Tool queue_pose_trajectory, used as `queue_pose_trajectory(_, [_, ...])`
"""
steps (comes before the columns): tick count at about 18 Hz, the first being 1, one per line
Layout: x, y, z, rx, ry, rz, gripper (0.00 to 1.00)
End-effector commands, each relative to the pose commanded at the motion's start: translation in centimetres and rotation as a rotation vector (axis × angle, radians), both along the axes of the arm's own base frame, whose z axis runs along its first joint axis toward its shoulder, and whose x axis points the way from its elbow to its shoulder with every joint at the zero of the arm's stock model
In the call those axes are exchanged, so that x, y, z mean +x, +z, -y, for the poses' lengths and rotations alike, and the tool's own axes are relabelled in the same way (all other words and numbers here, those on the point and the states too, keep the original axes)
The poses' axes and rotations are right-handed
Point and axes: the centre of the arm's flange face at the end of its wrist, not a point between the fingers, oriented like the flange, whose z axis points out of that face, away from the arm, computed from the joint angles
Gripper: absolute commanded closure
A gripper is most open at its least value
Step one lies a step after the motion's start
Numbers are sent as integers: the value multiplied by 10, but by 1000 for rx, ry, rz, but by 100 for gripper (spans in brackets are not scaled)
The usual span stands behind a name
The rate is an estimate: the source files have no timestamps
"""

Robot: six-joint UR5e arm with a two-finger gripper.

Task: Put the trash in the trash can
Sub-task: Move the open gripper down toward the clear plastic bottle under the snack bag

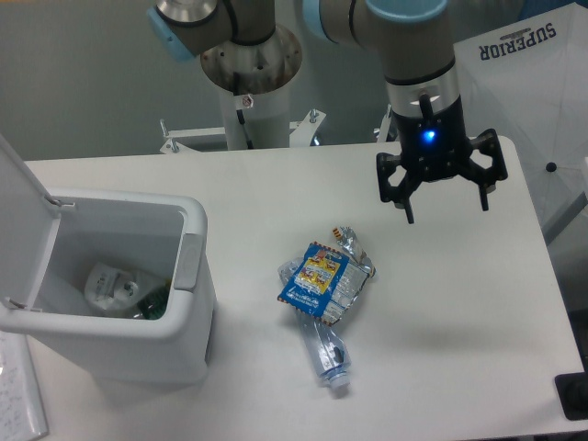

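While jaws point(446, 211) gape, wrapper point(317, 276) overlaps bottle point(327, 351)

Smooth matt white on the table point(459, 294), glossy white plastic on the trash can point(129, 354), crinkled shiny foil on the snack wrapper point(317, 276), clear crushed plastic on the bottle point(328, 354).

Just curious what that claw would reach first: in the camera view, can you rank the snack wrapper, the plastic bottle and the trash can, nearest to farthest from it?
From the open end effector:
1. Snack wrapper, table centre.
2. Plastic bottle, just beyond, toward the front edge.
3. Trash can, far left, lid open.
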Motion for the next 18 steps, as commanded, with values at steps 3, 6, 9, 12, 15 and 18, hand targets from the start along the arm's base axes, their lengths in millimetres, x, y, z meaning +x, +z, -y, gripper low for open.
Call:
queue_pose_trajectory(3, [-1,2,-1,11,6,-3,0])
queue_pose_trajectory(6, [-8,-12,-2,5,18,18,0])
queue_pose_trajectory(9, [-15,-25,-7,25,16,22,0])
queue_pose_trajectory(12, [-26,-49,-17,76,119,66,0])
queue_pose_trajectory(15, [-43,-74,-37,84,131,107,0])
queue_pose_trajectory(18, [-56,-111,-67,175,164,232,0])
